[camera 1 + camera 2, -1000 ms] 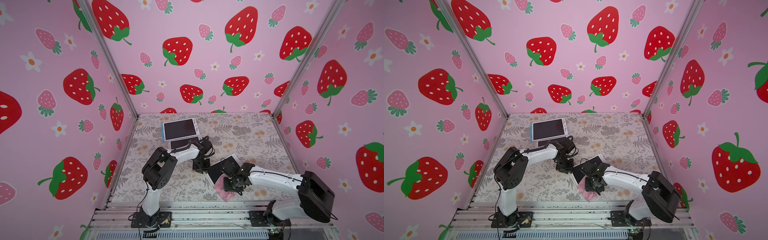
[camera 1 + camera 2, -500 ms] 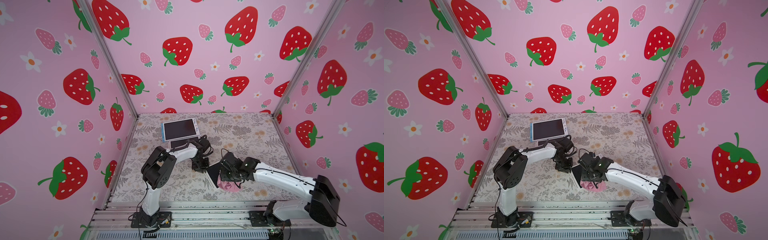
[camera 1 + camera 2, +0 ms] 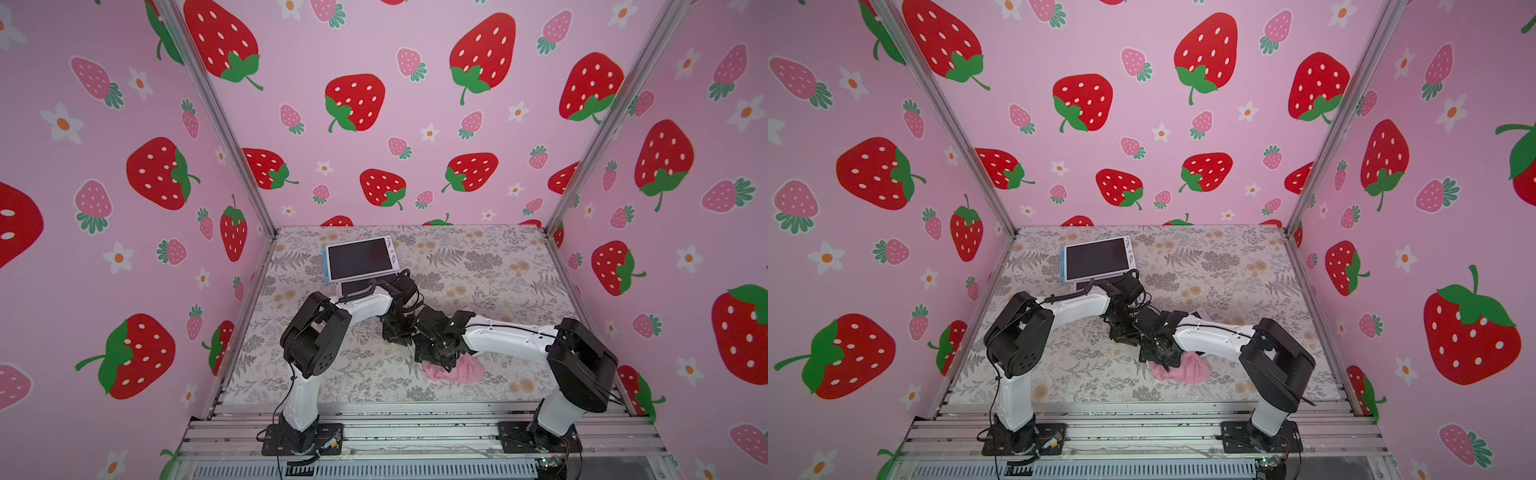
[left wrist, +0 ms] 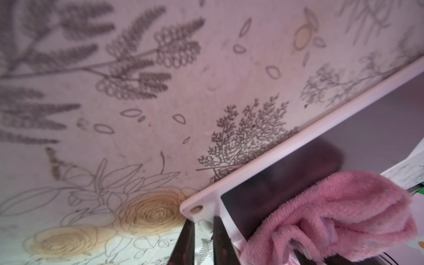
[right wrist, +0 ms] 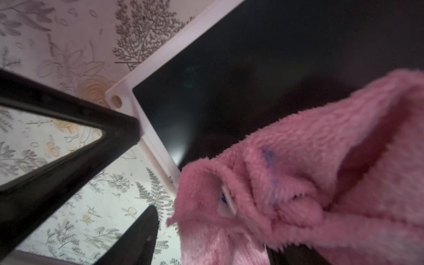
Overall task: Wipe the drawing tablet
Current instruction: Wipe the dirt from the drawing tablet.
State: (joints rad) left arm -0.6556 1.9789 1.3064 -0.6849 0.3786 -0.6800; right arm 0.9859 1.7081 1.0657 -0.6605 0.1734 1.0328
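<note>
Right arm point(image 3: 515, 338) has swung in over the drawing tablet point(image 5: 229, 68) since a second ago, hiding the black screen in both top views, and its fingers have spread. Tablet lies flat on the floral counter point(image 3: 498, 266), mid-front, under both wrists; white frame, black screen, round hole at one corner. Faint greenish trace on the screen, unreadable. Pink cloth point(image 5: 298, 183) is bunched over the tablet's near corner and spills onto the counter; blue smudges and a small white tag on it, not legible. Right end effector point(image 3: 438, 359): fingers wide apart, cloth heaped between them, and the one finger seen clearly is clear of it. Left end effector point(image 4: 203, 221): fingers nearly together, against the frame edge beside the corner hole. Both arms: elbows raised at the front, forearms converging on centre, wrists bent down, end effectors just beside each other. Second tablet point(image 3: 359, 259) sits at back left; marks on its side strip are too small to read.
</note>
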